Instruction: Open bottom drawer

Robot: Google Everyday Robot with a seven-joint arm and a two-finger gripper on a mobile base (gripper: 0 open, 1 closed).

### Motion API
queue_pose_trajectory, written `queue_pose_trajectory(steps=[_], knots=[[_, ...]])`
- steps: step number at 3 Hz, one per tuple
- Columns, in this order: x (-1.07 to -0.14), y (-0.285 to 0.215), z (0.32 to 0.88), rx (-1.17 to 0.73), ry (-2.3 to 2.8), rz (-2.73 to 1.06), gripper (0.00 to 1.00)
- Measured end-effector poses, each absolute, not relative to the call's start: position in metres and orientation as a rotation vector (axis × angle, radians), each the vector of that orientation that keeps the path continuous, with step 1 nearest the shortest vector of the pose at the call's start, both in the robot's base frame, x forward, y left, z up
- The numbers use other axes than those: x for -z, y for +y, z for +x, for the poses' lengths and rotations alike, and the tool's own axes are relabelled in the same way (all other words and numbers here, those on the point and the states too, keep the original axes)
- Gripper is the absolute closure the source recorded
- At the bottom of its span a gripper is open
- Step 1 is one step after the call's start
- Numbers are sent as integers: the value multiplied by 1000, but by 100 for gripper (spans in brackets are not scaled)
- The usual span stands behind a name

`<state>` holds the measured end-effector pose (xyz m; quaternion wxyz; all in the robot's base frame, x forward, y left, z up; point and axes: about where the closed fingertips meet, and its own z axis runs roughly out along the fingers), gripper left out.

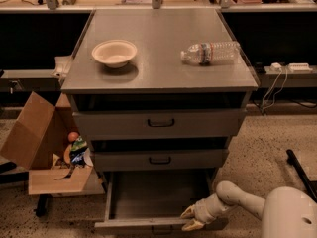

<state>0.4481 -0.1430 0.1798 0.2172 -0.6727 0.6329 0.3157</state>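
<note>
Camera view looks down on a grey metal cabinet with a flat top and three drawers in its front. The robot's white body fills the lower right corner, and its pale arm reaches left from there towards the cabinet's foot.

The bottom drawer stands pulled well out below the cabinet's front edge, its bare inside showing. The top drawer and the middle drawer above it sit slightly forward, each with a dark pull.

An open cardboard box sits on the floor off the front left corner, with coloured odds and ends inside.

The gripper is at the right end of the bottom drawer's front. It is opening wide to let go of the front's top lip, one finger inside and one outside.

On top, a clear water bottle lies on its side near the right edge. A cream bowl stands upright towards the left edge, well apart from it. A white power strip rests on a ledge beyond the right edge.
</note>
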Motion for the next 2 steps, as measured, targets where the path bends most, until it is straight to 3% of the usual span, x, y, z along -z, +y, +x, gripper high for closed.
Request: queue_pose_trajectory(steps=[1, 2], knots=[[-180, -143, 448, -875, 1753, -1863, 0], [-180, -143, 448, -875, 1753, -1863, 0]])
